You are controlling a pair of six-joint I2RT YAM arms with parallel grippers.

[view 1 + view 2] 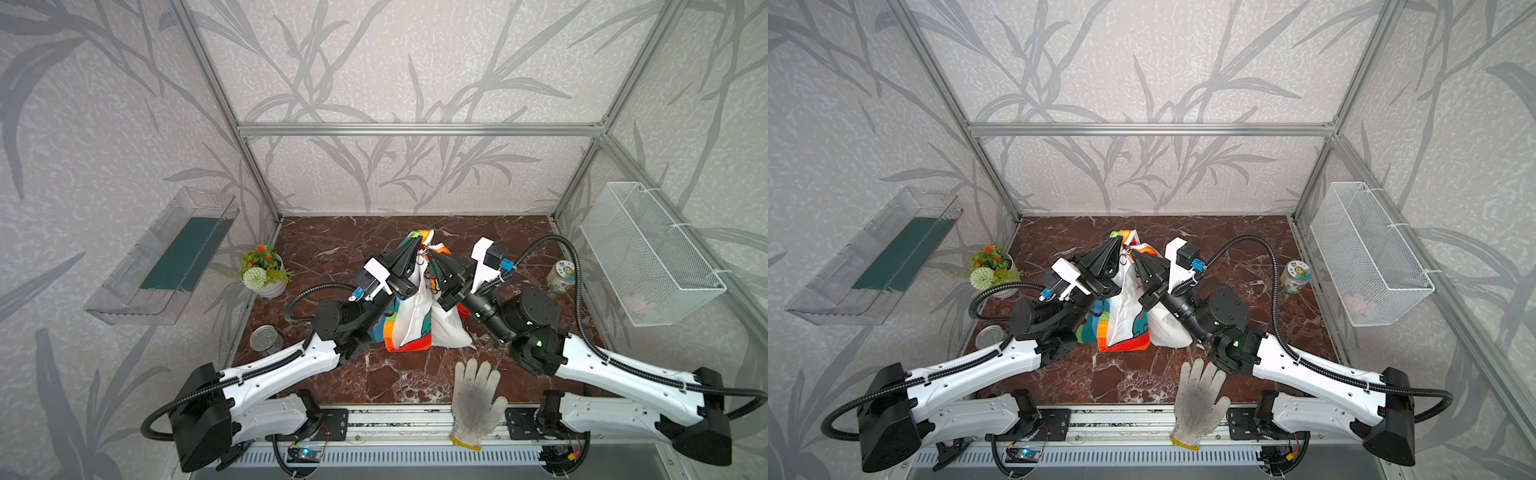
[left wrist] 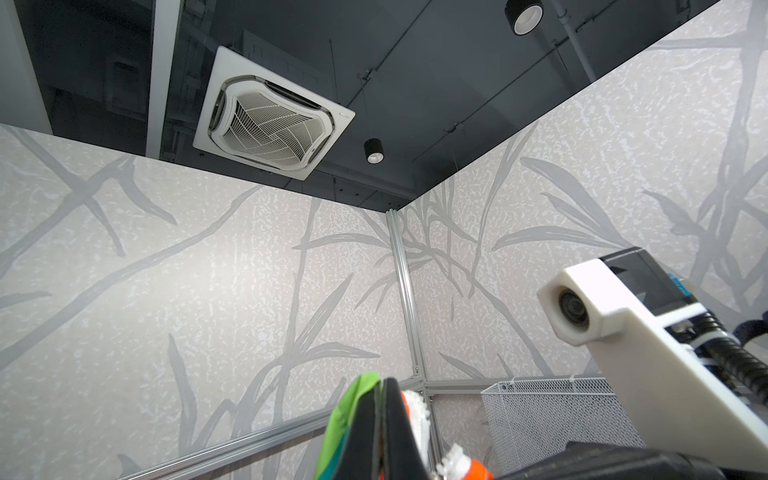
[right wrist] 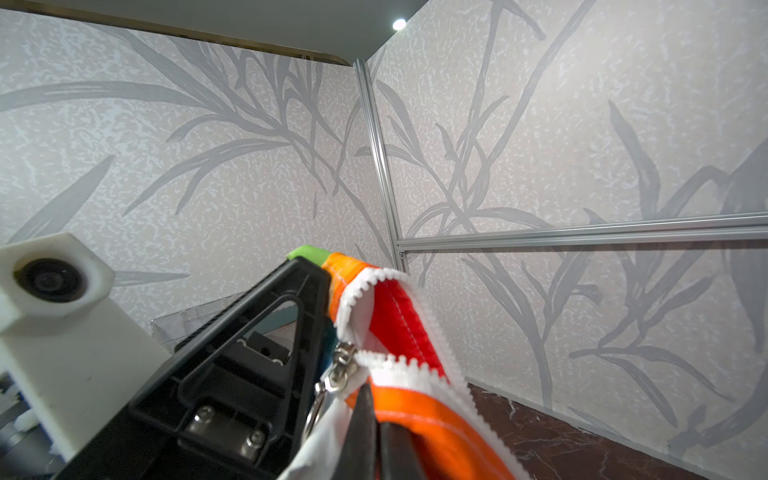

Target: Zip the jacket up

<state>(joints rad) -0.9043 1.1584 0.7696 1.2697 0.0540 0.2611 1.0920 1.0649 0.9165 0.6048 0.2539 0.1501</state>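
Your two arms meet over the middle of the dark red marble tabletop [image 1: 374, 374] and hold up the small rainbow-striped child's jacket [image 1: 411, 320] by its top edge. Its lower folds hang in the air above the marble.

Your left gripper [image 1: 417, 243] has its black fingers pressed together on the green and orange edge, right beside the white zipper teeth [image 3: 374, 278]. Your right gripper [image 1: 430, 256] pinches the orange band just below the metal slider with ring pull [image 3: 332, 378]. Above the slider, the two rows of teeth part.

A teal cartoon animal [image 1: 1139, 326] shows on a white panel; any lettering on the cloth is too small to read.

A dirty white knit glove [image 1: 473, 399] lies at the near edge. To the right stands a small jar [image 1: 561, 276] with a green and white label, its print too small to read, near a white wire basket [image 1: 648, 253] on the wall. To the left are a potted plant with orange flowers [image 1: 264, 270], a silver tin can [image 1: 266, 338] and a clear plastic tray [image 1: 166, 257] on the wall.
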